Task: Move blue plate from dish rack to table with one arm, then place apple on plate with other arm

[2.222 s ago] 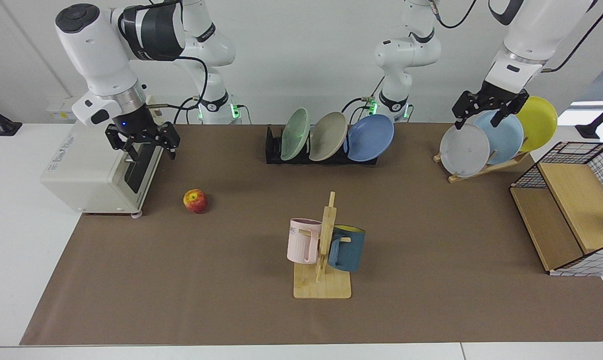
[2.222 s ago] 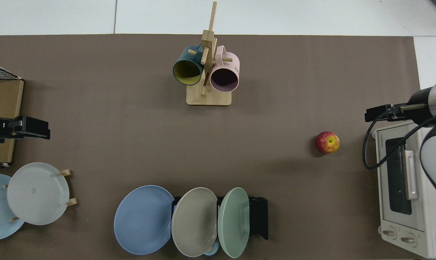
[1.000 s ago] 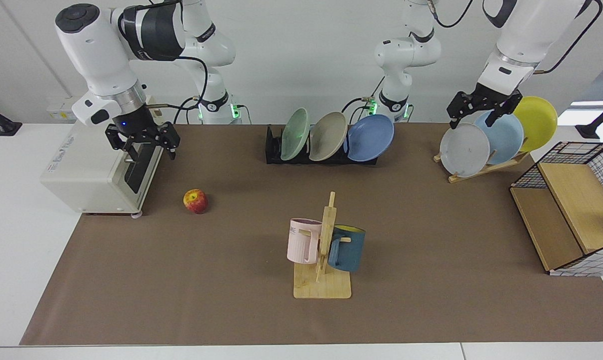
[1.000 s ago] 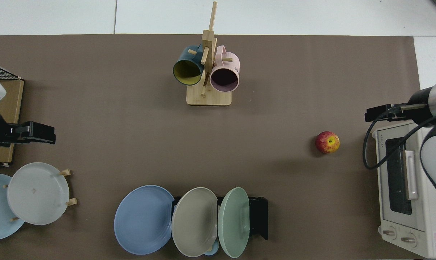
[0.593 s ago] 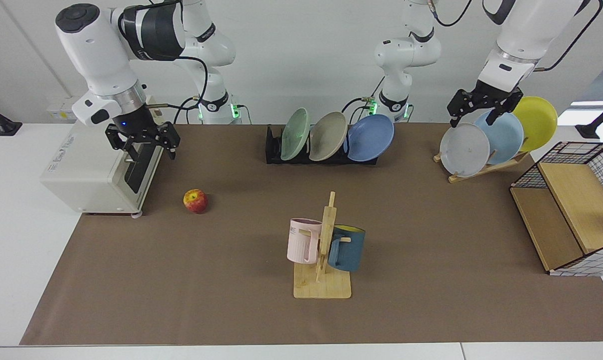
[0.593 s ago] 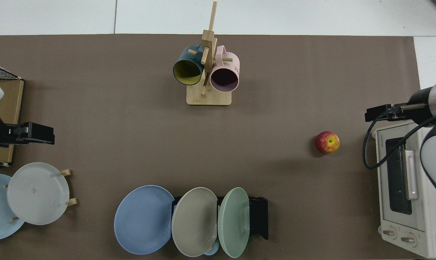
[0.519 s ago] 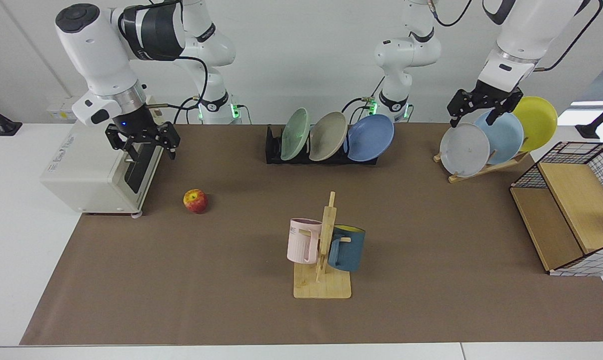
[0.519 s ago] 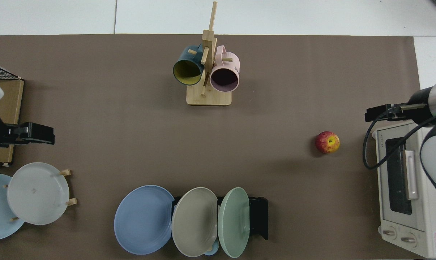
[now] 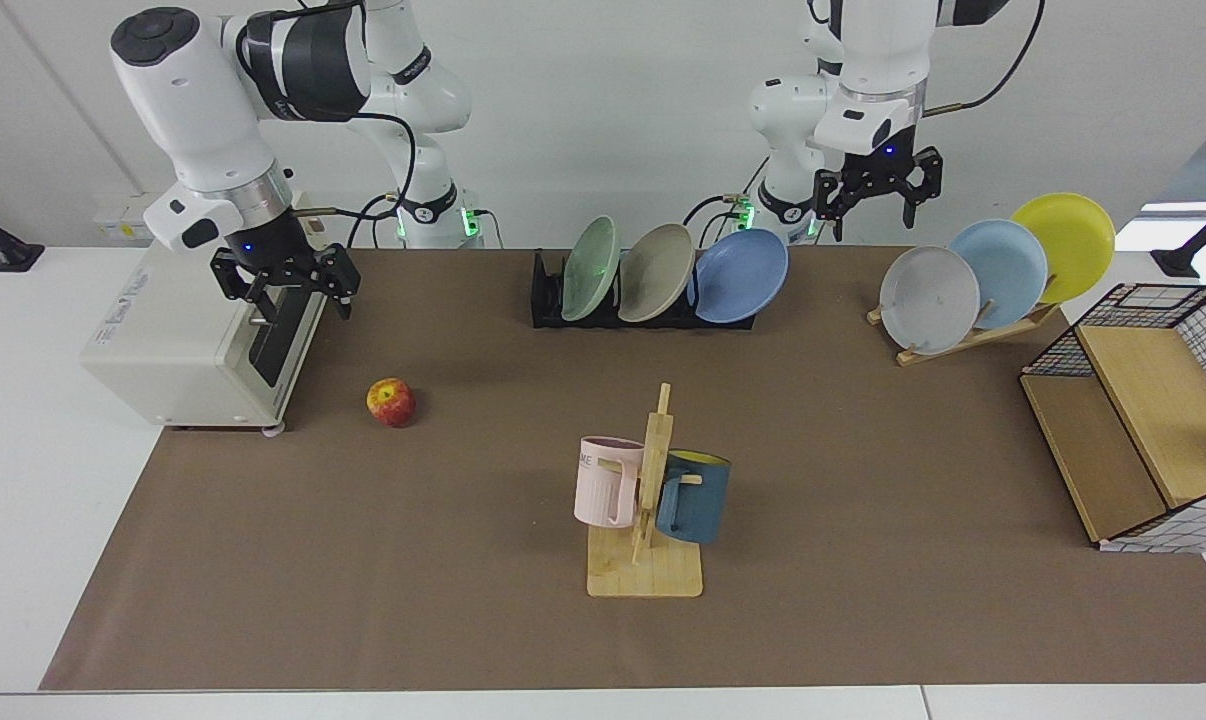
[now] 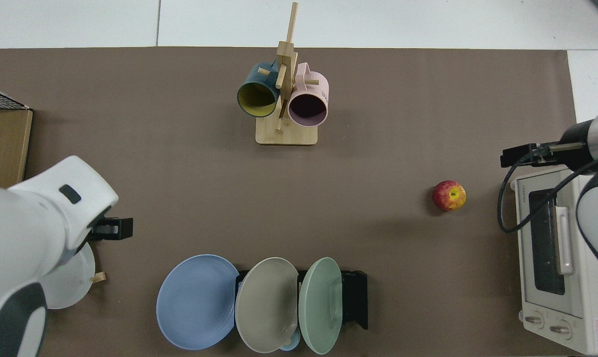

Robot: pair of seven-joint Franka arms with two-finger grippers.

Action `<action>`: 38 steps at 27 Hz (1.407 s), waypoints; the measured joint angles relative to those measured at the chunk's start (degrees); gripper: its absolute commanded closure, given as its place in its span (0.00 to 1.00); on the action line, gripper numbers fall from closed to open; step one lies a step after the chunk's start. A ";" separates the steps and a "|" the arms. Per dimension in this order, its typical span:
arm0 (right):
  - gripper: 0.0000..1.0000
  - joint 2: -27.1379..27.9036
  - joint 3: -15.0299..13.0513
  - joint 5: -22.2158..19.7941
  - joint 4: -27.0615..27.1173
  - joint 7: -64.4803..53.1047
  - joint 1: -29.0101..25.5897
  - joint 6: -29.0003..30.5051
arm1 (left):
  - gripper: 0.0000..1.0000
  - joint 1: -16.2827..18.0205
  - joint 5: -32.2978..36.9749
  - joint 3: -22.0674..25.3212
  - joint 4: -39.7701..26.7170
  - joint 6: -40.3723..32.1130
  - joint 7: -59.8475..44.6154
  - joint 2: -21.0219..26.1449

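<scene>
- Blue plate [image 9: 742, 275], the periwinkle one, leans on edge at the end of the black dish rack [image 9: 643, 310] nearest the left arm, beside a beige plate [image 9: 656, 272] and a green plate [image 9: 590, 268], its face tipped toward the wooden plate stand [image 9: 963, 335].
- Left gripper [image 9: 875, 213] hangs in the air above the gap between rack and stand, fingers spread and holding nothing; the plate lies below it and a little toward the table's middle.
- Seen from above, that arm's white casing hides most of the hand; only a dark fingertip shows near the grey plate [image 10: 76, 280].
- Plate's upper rim is the part nearest this gripper, so a descent and short sideways shift toward the rack looks like what the pick calls for.
- Right gripper [image 9: 288, 290] waits in front of the white toaster oven [image 9: 178, 345], fingers apart and empty.
- Apple [image 9: 391, 401] sits on the brown mat of the table [image 9: 363, 600], just beside the oven and below the right gripper, well apart from the rack.
- By position, the left arm is plainly the nearer one for the plate, the right for the apple.
</scene>
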 measured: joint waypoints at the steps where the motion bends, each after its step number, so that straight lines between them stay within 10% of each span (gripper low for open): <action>1: 0.00 0.00 0.00 0.00 0.00 0.00 0.00 0.00 | 0.05 0.00 0.00 -0.37 -2.49 1.18 -0.66 -1.68; 13: 0.00 0.00 0.00 0.00 0.00 0.00 0.00 0.00 | 0.08 0.01 0.11 -10.21 -23.57 12.43 -15.63 -8.98; 38: 0.00 0.00 -0.01 0.00 0.00 0.00 0.00 0.00 | 0.13 -5.06 -0.38 -11.77 -30.82 12.60 -17.17 -10.48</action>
